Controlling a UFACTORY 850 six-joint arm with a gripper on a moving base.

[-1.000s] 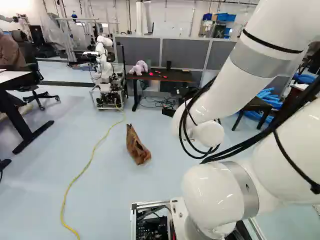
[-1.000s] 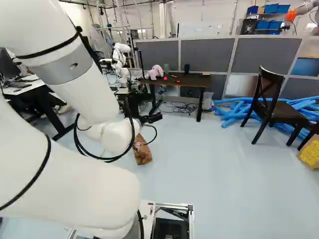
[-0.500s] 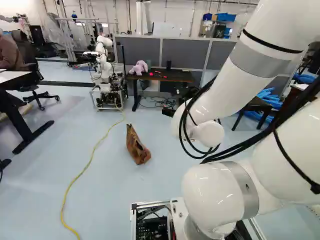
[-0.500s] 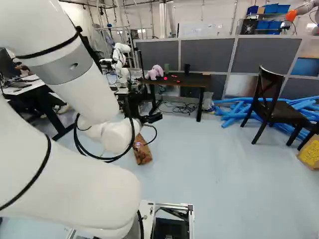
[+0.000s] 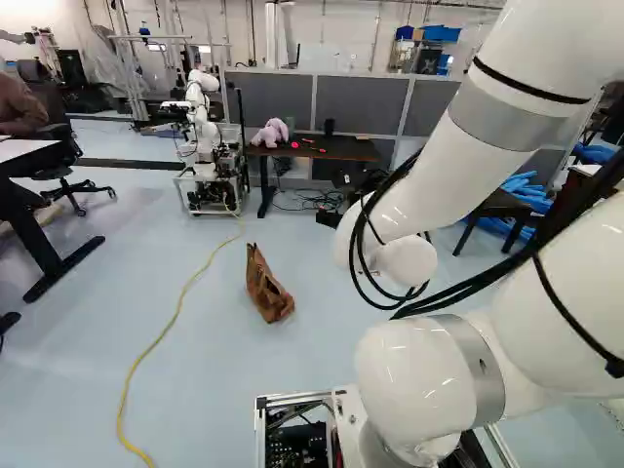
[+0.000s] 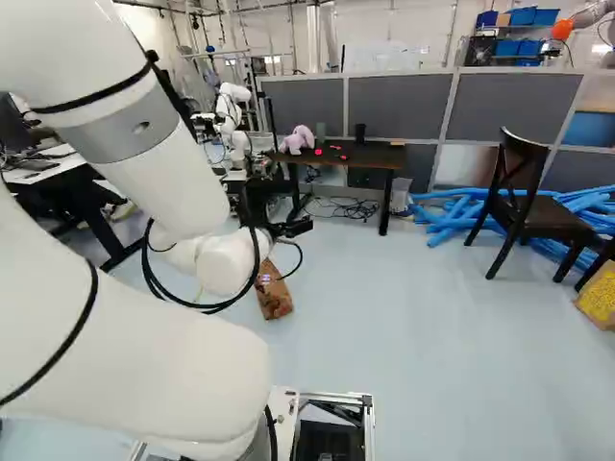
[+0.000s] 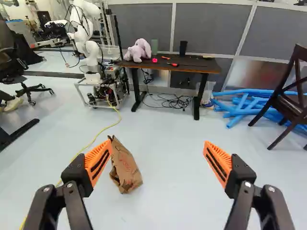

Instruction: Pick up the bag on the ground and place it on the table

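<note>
Brown paper bag: we see the brown paper bag [image 7: 125,167] on the floor [image 7: 163,201], near the yellow cable [image 5: 175,312] and well apart from the table; its narrow, crumpled end lies farther from us.
Print on the bag: we make out reddish marks on its side in the wrist view, too small to tell more.
Gripper: our gripper [image 6: 293,228] is empty, its two fingers spread wide; in the wrist view, one orange pad [image 7: 99,162] overlaps the edge of the bag, and we cannot tell if they touch.
Dark-topped table: ahead of us, the dark-topped table [image 7: 192,68] stands before a grey partition [image 7: 208,28].
On the tabletop: we see a pale purple plush toy [image 7: 138,50], a green cup [image 7: 154,46], a black cup [image 7: 183,47] and a red-handled tool [image 7: 173,64].
Yellow-faced box: at the right of the right base view, the yellow-faced box [image 6: 600,296] carries dark print.
Wooden chair: the wooden chair [image 6: 519,202] stands beside blue tubes [image 6: 447,223].
Another robot: another robot [image 7: 85,33] rises from a wheeled frame, left of the table in both base views.
</note>
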